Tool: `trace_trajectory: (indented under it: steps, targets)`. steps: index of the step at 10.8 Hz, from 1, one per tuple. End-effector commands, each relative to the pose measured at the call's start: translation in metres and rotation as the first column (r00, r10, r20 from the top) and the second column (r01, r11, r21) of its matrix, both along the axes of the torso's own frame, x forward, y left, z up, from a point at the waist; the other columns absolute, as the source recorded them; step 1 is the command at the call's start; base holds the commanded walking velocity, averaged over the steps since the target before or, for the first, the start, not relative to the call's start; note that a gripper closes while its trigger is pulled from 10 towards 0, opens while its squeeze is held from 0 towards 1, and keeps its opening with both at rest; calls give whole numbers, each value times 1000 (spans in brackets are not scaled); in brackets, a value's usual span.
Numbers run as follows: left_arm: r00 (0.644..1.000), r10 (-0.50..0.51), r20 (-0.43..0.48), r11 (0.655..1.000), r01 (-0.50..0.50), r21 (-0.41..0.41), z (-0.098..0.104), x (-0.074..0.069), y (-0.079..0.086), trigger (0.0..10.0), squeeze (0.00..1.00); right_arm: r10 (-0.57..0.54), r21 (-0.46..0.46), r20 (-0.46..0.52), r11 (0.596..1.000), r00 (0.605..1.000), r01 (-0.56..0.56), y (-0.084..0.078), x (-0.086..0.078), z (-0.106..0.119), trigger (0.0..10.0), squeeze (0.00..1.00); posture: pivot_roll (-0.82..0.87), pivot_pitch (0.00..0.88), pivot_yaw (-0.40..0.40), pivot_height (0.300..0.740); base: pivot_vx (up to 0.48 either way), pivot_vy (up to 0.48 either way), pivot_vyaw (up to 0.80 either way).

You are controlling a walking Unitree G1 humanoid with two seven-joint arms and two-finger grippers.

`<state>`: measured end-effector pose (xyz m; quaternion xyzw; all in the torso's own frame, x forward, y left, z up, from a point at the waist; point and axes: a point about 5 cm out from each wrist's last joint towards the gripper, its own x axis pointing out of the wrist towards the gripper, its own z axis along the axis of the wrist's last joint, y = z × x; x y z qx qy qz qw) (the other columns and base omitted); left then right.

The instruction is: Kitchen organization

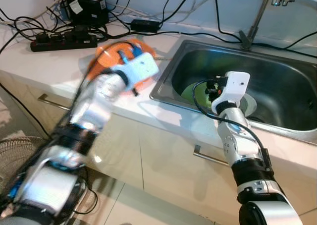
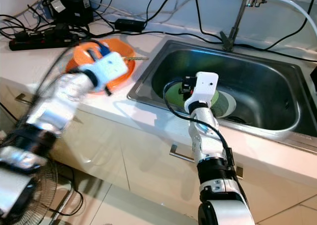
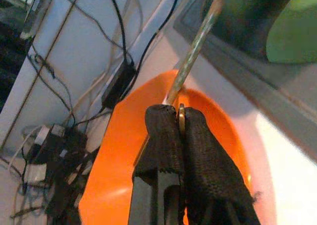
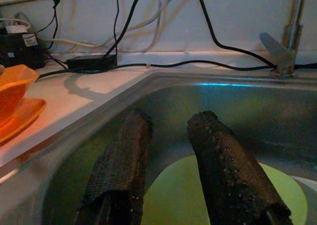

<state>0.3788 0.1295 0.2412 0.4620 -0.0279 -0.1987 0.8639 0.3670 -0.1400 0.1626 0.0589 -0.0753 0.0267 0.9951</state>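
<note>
My left gripper (image 3: 179,113) is shut on a thin metal utensil (image 3: 195,41). It holds the utensil over the orange dish (image 2: 124,51) on the counter, left of the sink, and a separate stick on the dish points toward the sink. The left arm is blurred in the head views. My right gripper (image 4: 171,121) is open inside the steel sink (image 2: 267,86), just above a green plate (image 4: 173,195), with nothing between its fingers. The green plate (image 2: 174,93) lies on the sink floor, partly over a white plate (image 2: 233,103).
A faucet (image 2: 237,17) stands behind the sink. A black power strip (image 2: 29,39), adapters and many cables crowd the back of the counter. Drawer handles (image 2: 181,155) run along the cabinet front. A floor fan (image 2: 49,185) stands at the lower left.
</note>
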Motion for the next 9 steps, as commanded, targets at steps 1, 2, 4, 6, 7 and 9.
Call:
trace_trajectory:
  steps: [1,2,4,6,7,9]
  targets:
    - [999,32,37,999,-32,20,12,-2,7,10000,0,10,-4,-3,1000,1000,-10,2,3,3,10000,0,213,25,-28,740,0,0,0]
    - [989,78,127,996,-82,31,33,-4,13,10000,0,16,-4,-4,1000,1000,-16,3,4,3,10000,0,218,23,-31,740,0,0,0]
    - [974,85,210,996,-91,22,52,-12,8,10000,0,23,-3,-7,1000,1000,-23,5,5,3,10000,0,222,21,-35,740,0,0,0]
    - [963,53,266,998,-55,-1,59,-17,-4,10000,0,23,-2,-7,1000,1000,-23,5,5,3,10000,0,221,20,-35,740,0,0,0]
    - [931,3,365,996,30,-83,66,-21,-17,10000,0,21,4,1,1000,1000,-21,5,5,3,10000,0,221,19,-34,740,0,0,0]
    - [911,-122,395,874,288,-393,65,-35,-48,10000,0,10,-12,5,1000,1000,-10,1,5,3,10000,0,210,13,-29,740,0,0,0]
